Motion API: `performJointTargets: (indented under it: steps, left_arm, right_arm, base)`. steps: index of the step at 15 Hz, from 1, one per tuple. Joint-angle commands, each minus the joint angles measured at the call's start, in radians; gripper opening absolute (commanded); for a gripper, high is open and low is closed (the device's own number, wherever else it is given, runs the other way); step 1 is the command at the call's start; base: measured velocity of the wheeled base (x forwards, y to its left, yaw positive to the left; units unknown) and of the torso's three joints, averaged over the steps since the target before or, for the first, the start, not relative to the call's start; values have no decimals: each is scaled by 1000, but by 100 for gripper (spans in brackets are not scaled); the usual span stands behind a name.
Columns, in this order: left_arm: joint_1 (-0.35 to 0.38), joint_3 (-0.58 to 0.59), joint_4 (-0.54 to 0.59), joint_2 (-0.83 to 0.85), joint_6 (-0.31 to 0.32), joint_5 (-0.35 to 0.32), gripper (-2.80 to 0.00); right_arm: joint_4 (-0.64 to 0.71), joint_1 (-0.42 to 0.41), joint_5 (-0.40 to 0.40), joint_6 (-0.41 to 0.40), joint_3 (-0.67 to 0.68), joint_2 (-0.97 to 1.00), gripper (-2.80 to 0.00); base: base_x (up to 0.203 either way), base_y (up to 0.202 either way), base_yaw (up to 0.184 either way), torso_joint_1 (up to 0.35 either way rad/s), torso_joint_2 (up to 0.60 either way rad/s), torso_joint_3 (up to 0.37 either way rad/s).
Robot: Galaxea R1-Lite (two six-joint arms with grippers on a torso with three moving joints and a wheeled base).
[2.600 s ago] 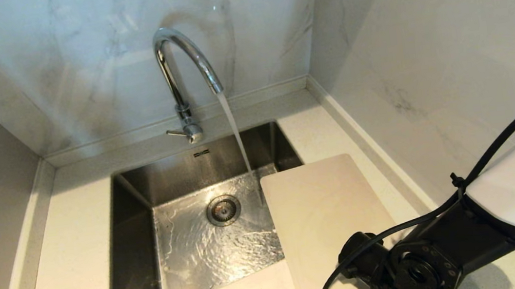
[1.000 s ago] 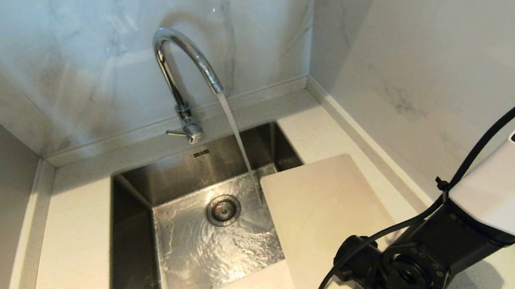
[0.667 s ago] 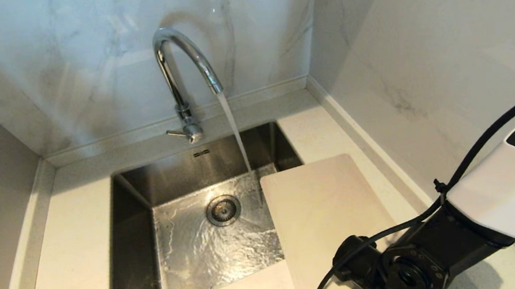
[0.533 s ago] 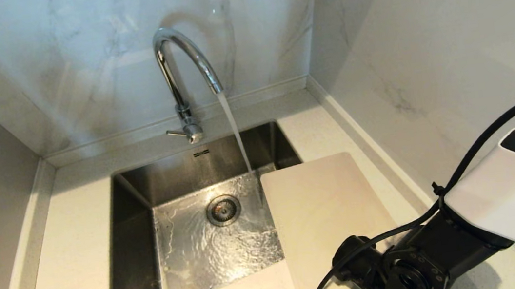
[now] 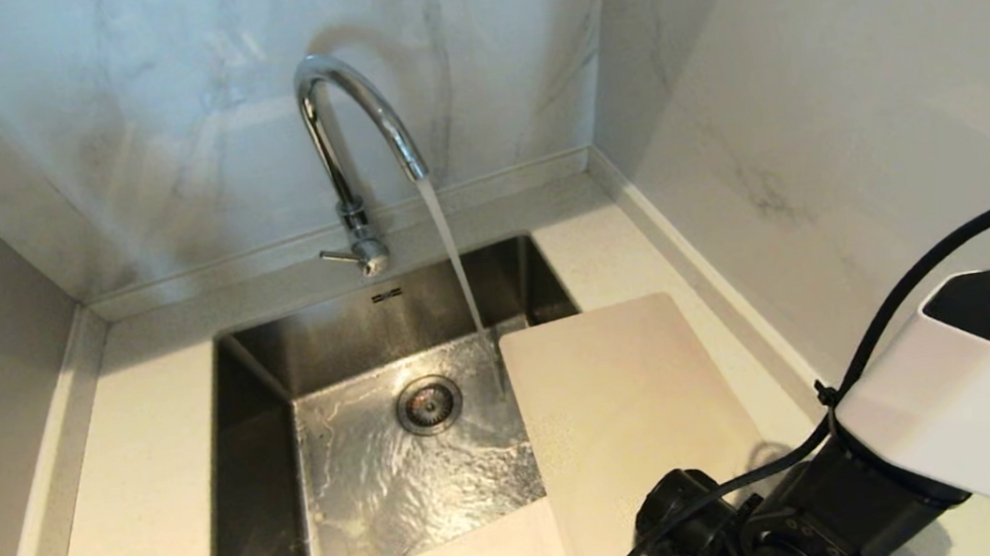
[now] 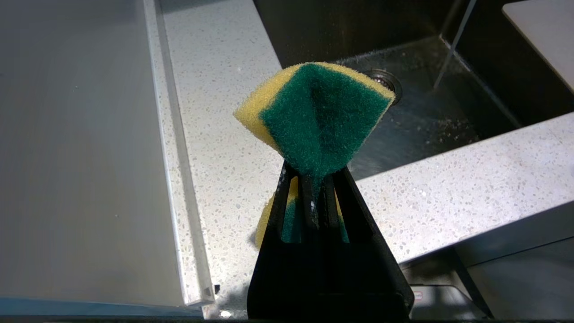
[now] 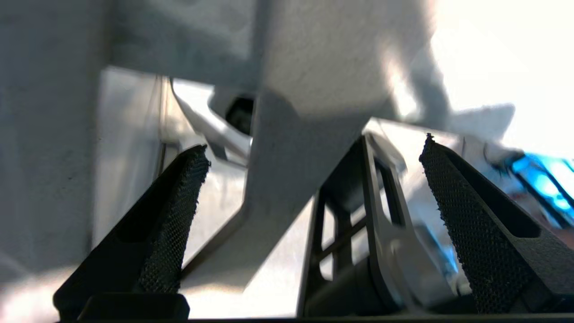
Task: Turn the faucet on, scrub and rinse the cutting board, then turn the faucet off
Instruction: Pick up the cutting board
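Faucet: faucet (image 5: pixel 356 144) stands at the back rim of the sink (image 5: pixel 267 495), spout arched toward us; we see water (image 5: pixel 456 264) running from it in a steady stream onto the sink floor, just left of the board's far corner.
Lever: short side lever with round knob points to the left at the tap's base.
Cutting board: cutting board (image 5: pixel 625 413) lies flat on the counter (image 5: pixel 143 491) on the right side of the sink, its left edge overhanging the basin; its near end is hidden behind the right arm (image 5: pixel 862 497), so we cannot see the slot handle.
Drain: round strainer (image 5: pixel 428 404) sits in the wet sink floor, left of the stream.
Left gripper: left gripper (image 6: pixel 314 197) shows only in its wrist view; we note its jaws pressed together on a yellow-and-green sponge (image 6: pixel 314 116), which folds and fans out above the fingertips, green scouring face toward the camera. It hangs over the counter's near-left corner, the sink beyond it.
Right gripper: right gripper (image 7: pixel 314 166) has its jaws spread wide with nothing between the pads; its wrist view is blurred, and what pale surface lies ahead is possibly the board's near end, we cannot say.
Right arm: black wrist and white shell fill the lower right of the head view, above the board's near end.
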Motion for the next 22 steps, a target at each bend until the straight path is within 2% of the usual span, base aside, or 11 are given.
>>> performJointTargets:
  steps: [1,14,17,19,20,21,22]
  left_arm:
    - [0,2,0,0,-1,1,-280]
    - [0,2,0,0,-1,1,-280]
    - [0,2,0,0,-1,1,-280]
    - [0,2,0,0,-1,0,-280]
    - [0,2,0,0,-1,0,-280]
    - [0,2,0,0,-1,0,-280]
    - [0,2,0,0,-1,1,-280]
  right_arm:
    - [-22,19,-17,31,11,38,0]
    - [-26,15,-21,45,2,41,0]
    - [-26,8,-90,45,2,23,0]
    - [-26,8,-105,45,-8,25,0]
    - [-26,8,-111,47,-12,26,-101]
    - [-26,8,-115,47,-15,26,-280]
    - [-26,8,-115,47,-15,26,-280]
  base:
    - [0,0,0,-73,135,66]
    - [0,0,0,-41,92,44]
    - [0,0,0,0,0,0]
    - [0,0,0,0,0,0]
    - [0,0,0,0,0,0]
    - [0,0,0,0,0,0]
    - [0,0,0,0,0,0]
